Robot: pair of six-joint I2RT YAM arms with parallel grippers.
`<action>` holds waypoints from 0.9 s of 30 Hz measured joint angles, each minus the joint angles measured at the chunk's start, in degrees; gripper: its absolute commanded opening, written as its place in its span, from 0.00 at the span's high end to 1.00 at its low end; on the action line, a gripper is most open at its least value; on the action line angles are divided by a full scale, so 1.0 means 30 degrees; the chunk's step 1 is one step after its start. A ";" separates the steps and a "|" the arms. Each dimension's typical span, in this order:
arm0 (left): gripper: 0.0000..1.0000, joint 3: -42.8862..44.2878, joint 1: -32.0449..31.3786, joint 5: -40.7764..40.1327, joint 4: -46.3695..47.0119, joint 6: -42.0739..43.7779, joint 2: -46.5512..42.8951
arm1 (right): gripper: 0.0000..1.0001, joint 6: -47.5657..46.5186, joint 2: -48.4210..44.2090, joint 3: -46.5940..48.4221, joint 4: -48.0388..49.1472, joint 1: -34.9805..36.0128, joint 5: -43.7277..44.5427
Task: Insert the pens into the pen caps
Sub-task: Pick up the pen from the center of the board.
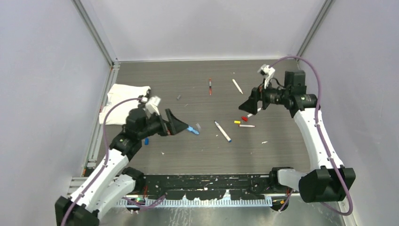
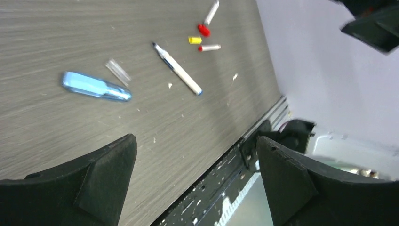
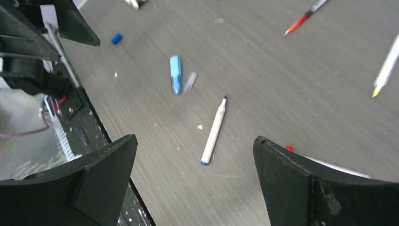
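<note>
Pens strewn flat across the grey desk (image 1: 273, 155), well apart from one another. Blue-ended pen (image 1: 223, 131) near the middle, slantwise, dark tip bare and pointing toward the far side. Farther back, red pen (image 1: 210, 86) and yellow-tipped pen (image 1: 237, 86), side by side but apart. Right of the middle, short red-tipped pen (image 1: 246, 125), with yellow cap (image 1: 237, 122) and red cap (image 1: 244, 118) just beside it; another white pen (image 2: 211, 12) lies end-on to the red cap, contact unclear. Blue cap (image 1: 146, 141) alone at the left, near the left arm; small grey cap (image 1: 179, 97) toward the back. Light-blue oblong piece (image 1: 192, 130) and clear sliver (image 1: 198, 126) left of the blue-ended pen, close together. Left pincer (image 1: 178, 123) hovers just beside the oblong piece, fingers spread wide, holding nothing. Right pincer (image 1: 249, 104) hangs over the red cap's neighbourhood, fingers likewise wide apart and empty. White cloth (image 1: 123, 101) crumpled at the far left edge.
</note>
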 measured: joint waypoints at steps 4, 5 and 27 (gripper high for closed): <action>0.02 0.0036 -0.5217 -0.2681 0.0707 0.0969 0.0984 | 0.03 -0.1362 0.0401 -0.2346 -0.0015 0.0364 0.0401; 0.02 0.0015 -0.6040 -0.3089 0.1282 0.1035 0.1180 | 0.04 -0.1668 0.0619 -0.2681 -0.0109 0.0423 0.0699; 0.07 -0.2076 -0.6921 -1.0819 0.5282 -0.0969 0.1931 | 0.38 -0.0117 0.7067 -0.3789 0.1909 1.1613 1.2757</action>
